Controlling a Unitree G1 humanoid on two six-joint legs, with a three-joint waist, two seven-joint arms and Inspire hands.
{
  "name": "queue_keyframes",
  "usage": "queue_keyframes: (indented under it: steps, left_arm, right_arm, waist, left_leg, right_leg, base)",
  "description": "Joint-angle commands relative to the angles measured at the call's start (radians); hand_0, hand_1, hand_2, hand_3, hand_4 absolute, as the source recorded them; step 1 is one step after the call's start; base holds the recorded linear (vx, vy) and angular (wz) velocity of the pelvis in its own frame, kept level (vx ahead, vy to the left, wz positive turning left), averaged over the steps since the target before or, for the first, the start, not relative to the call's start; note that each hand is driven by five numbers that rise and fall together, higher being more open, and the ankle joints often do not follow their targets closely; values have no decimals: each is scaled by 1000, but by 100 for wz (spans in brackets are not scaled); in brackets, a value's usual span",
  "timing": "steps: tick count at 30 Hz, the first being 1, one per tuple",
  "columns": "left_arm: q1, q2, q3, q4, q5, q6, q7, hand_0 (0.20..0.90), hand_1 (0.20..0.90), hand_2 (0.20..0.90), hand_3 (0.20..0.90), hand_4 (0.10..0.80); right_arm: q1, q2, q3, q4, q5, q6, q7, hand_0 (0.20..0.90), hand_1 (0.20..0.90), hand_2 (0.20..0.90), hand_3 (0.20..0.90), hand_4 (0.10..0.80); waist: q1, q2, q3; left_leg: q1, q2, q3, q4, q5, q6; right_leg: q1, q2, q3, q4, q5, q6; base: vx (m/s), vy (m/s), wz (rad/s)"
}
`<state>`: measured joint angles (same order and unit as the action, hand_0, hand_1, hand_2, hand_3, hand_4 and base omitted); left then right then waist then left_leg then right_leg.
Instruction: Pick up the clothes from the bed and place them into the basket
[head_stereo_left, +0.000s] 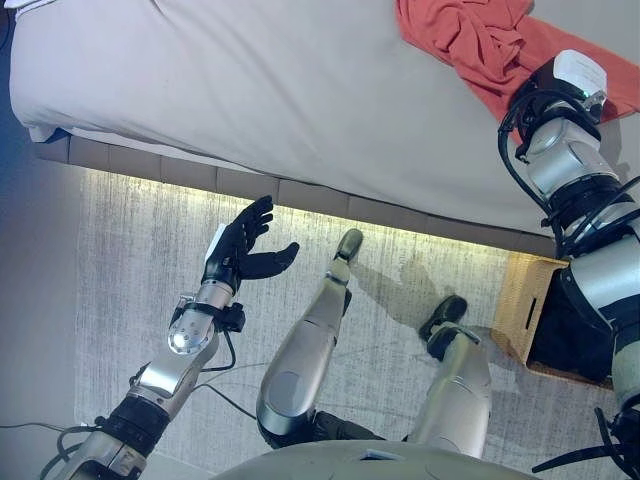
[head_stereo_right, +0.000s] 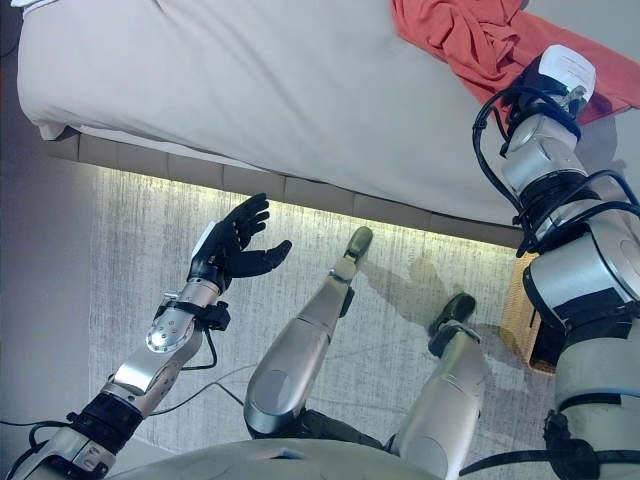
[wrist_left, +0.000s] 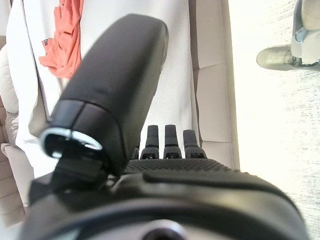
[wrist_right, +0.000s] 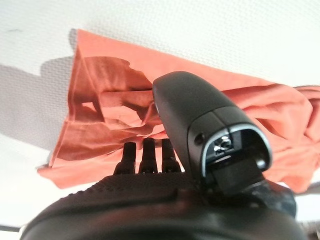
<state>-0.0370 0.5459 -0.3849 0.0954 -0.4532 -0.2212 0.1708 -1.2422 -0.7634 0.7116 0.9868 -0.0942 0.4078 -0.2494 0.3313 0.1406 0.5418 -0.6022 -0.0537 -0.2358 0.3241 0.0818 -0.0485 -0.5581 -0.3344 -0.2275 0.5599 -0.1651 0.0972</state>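
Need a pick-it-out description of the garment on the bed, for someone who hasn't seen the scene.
Start at the bed, the wide off-white mattress across the top of the head views. Follow it to the robot's right: a crumpled orange-red garment lies on the sheet. It is the only coloured thing on the bed, and the right hand is above it with curled fingers.

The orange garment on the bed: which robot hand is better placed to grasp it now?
The right robot hand. It hangs directly over the orange garment on the bed, fingers curled. The left robot hand is open over the floor, away from the garment.
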Motion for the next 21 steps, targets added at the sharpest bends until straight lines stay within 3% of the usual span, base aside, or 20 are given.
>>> queue_keyframes:
  steps: [1, 6, 7, 8, 10, 11, 12, 13, 14, 16, 21]
  left_arm:
    - [44, 43, 13, -90, -18, -80, 20, 900, 900, 900, 900, 800]
    - [54, 30, 35, -81, -20, -75, 38, 900, 900, 900, 900, 800]
    - [55, 28, 34, -77, -19, -78, 41, 900, 900, 900, 900, 800]
    - [51, 13, 39, -54, -18, -81, 41, 900, 900, 900, 900, 800]
    - [47, -2, 40, -25, -9, -86, 39, 900, 900, 900, 900, 800]
    - [31, 0, 49, -16, -14, -84, 29, 900, 900, 900, 900, 800]
    - [28, 3, 61, -5, -18, -82, 11, 900, 900, 900, 900, 800]
    - [30, 8, 63, 11, -20, -90, -11, 900, 900, 900, 900, 800]
    - [25, 15, 66, 10, -16, -94, -22, 900, 900, 900, 900, 800]
    - [29, 22, 70, -3, -15, -88, -31, 900, 900, 900, 900, 800]
    - [42, 62, 78, -1, -27, -90, -59, 900, 900, 900, 900, 800]
  right_arm:
    - [-73, -70, 8, -123, 28, -101, -90, 900, 900, 900, 900, 800]
    - [107, -64, -154, -378, 198, -309, -86, 900, 900, 900, 900, 800]
    - [137, -59, -178, -403, 239, -385, -94, 900, 900, 900, 900, 800]
    - [243, -21, -265, -470, 424, -534, -34, 900, 900, 900, 900, 800]
    - [374, 62, -378, -537, 882, -647, 214, 900, 900, 900, 900, 800]
    - [435, 121, -450, -545, 1238, -652, 431, 900, 900, 900, 900, 800]
    - [506, 203, -524, -532, 1478, -574, 694, 900, 900, 900, 900, 800]
    - [567, 271, -551, -528, 1583, -548, 867, 900, 900, 900, 900, 800]
    - [586, 294, -565, -536, 1633, -527, 938, 900, 900, 900, 900, 800]
    - [594, 300, -578, -548, 1627, -517, 958, 900, 900, 900, 900, 800]
    - [592, 225, -588, -495, 1612, -440, 1010, 900, 900, 900, 900, 800]
  waist:
    - [17, 14, -22]
    - [-22, -13, -22]
    - [-28, -18, -22]
    - [-46, -27, -22]
    - [-62, -38, -22]
    - [-66, -42, -22]
    - [-69, -45, -22]
    - [-68, -50, -22]
    - [-65, -51, -22]
    - [-62, -53, -22]
    - [-67, -66, -22]
  left_leg:
    - [18, 20, 31, 31, -96, 62]
    - [56, 38, 52, 1, -92, 61]
    - [62, 40, 54, -1, -92, 60]
    - [87, 49, 61, -13, -93, 60]
    - [120, 59, 69, -25, -98, 56]
    - [111, 64, 70, -35, -74, 57]
    - [135, 64, 69, -47, -78, 56]
    - [180, 61, 65, -63, -102, 54]
    - [175, 61, 63, -78, -79, 55]
    - [196, 61, 62, -95, -74, 52]
    - [288, 76, 68, -171, -47, 38]
  right_leg:
    - [16, 51, -9, 53, 4, -57]
    - [42, 59, 2, 18, 14, -52]
    - [47, 61, 6, 13, 16, -51]
    - [64, 63, 12, 4, 18, -50]
    - [86, 61, 15, -6, 17, -46]
    - [80, 61, 2, -21, 42, -52]
    - [101, 60, 4, -34, 44, -49]
    - [144, 60, 10, -54, 31, -34]
    - [149, 59, -10, -86, 64, -34]
    - [174, 60, -15, -120, 80, -28]
    - [269, 70, -20, -230, 129, -7]
  base:
    - [0, 0, 0]
    - [8, 22, -5]
    - [29, 50, -17]
    - [41, 48, -22]
    - [19, 31, -19]
    - [-11, 3, -16]
    - [59, -60, -19]
    - [52, -111, -11]
    - [34, -124, -11]
    - [-22, -74, -6]
    - [23, -50, 2]
